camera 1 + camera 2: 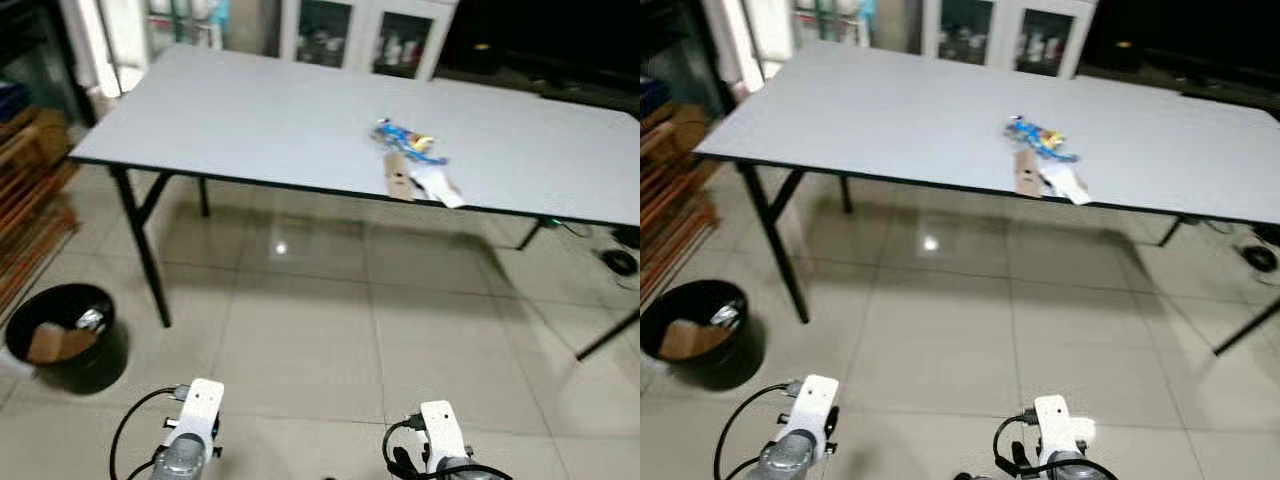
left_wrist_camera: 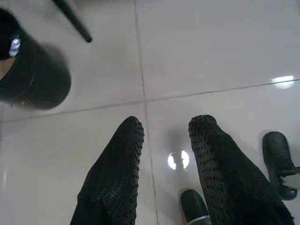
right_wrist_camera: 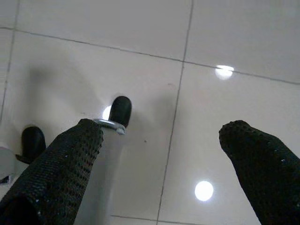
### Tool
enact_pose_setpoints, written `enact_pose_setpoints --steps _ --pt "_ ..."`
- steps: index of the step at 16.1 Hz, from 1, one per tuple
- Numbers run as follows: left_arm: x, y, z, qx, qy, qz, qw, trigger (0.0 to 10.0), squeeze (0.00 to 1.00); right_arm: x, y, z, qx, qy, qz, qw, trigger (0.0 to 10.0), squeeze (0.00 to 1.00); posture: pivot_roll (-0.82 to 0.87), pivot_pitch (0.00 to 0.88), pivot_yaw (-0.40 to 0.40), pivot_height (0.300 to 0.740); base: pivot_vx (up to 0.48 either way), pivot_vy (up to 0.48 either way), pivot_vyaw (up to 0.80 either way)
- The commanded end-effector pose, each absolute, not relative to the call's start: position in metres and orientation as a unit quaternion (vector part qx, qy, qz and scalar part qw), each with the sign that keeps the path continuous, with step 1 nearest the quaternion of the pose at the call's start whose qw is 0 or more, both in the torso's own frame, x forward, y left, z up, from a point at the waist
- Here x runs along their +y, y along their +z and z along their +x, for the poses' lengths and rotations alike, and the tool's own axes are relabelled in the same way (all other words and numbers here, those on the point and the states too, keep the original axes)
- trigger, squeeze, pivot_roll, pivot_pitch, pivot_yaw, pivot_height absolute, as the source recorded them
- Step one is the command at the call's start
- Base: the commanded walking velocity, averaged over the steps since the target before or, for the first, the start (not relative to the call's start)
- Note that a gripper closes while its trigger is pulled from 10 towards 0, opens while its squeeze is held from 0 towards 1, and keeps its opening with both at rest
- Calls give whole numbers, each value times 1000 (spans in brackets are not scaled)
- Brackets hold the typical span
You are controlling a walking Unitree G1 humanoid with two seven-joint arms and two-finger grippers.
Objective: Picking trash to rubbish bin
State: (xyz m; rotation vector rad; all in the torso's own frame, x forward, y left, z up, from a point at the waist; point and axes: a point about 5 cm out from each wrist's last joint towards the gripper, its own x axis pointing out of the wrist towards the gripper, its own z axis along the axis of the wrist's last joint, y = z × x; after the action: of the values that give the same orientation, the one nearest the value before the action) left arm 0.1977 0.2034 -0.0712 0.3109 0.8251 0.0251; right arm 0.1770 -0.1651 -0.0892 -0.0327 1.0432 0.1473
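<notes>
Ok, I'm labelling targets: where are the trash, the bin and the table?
trash [image 1: 412, 160]: left eye view, middle of the pile.
bin [image 1: 98, 362]: left eye view, outer wall.
table [image 1: 250, 120]: left eye view, bare top.

I have both arms hanging low in front of me, wrists at the bottom edge of my head view, the left arm [image 1: 192, 430] on my left and the right arm [image 1: 440, 440] on my right, each with a black cable looped at the wrist. My left hand [image 2: 166, 136] points down at the floor with its two black fingers [image 2: 119, 173] parted and empty. My right hand [image 3: 161, 140] also points down, its fingers [image 3: 61, 164] spread wider, nothing between them.
</notes>
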Motion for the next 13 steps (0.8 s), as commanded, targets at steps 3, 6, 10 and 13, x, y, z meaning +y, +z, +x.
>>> enact_pose_setpoints --steps 3,6,10,13 --pt "201 -72 197 404 7 148 903 10000 0 -169 -86 182 488 60 -12 871 10000 0 -53 31 -114 740 0 0 0" --pt "201 -72 197 404 7 147 903 10000 0 -169 -87 182 489 59 -8 870 10000 0 -55 40 -112 740 0 0 0" --pt "201 -72 198 403 8 147 903 10000 0 -166 -87 181 490 65 -7 869 10000 0 -55 45 -112 740 0 0 -761" --pt "201 -72 199 403 9 146 903 10000 0 -169 -87 182 488 57 -5 871 10000 0 -55 47 -111 740 0 0 -233"
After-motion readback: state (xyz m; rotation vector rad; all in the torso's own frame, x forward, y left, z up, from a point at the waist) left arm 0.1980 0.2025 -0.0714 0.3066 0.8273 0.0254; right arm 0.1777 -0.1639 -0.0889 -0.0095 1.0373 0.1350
